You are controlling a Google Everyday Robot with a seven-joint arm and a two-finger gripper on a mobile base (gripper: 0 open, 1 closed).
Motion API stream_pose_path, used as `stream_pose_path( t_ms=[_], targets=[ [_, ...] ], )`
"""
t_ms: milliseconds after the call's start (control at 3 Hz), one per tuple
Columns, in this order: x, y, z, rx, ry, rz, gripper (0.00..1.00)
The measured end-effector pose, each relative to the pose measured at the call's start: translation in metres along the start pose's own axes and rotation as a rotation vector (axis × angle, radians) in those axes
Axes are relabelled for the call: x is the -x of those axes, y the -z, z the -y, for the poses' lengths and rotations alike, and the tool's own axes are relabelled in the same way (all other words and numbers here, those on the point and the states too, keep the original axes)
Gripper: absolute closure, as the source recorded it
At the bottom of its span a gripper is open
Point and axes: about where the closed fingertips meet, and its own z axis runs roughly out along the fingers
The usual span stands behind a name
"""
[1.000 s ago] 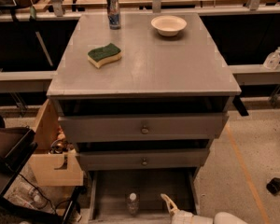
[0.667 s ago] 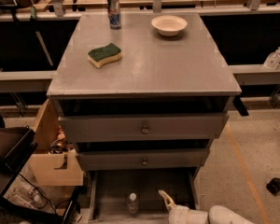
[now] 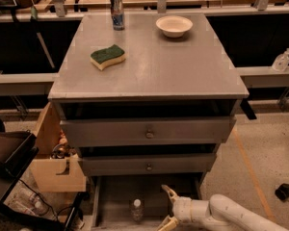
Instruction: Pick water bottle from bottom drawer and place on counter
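Stage: reach, nothing grasped yet | water bottle (image 3: 137, 210) upright in the open bottom drawer (image 3: 114, 196) | gripper (image 3: 164, 208) still above the drawer, coming down toward the bottle — fingers spread apart, not touching | to do: grasp, lift, set on counter (image 3: 154, 66)

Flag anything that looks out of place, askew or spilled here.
Only the water bottle: it stands upright, alone in the open bottom drawer, with the open gripper still above the drawer, not touching. On the counter nothing is tipped or spilled.
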Motion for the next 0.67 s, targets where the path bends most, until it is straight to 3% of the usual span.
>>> stream_pose_path(
  t_ms=[667],
  targets=[
    [-0.023,-0.029,0.029,0.039,0.045,0.059,0.0]
  ],
)
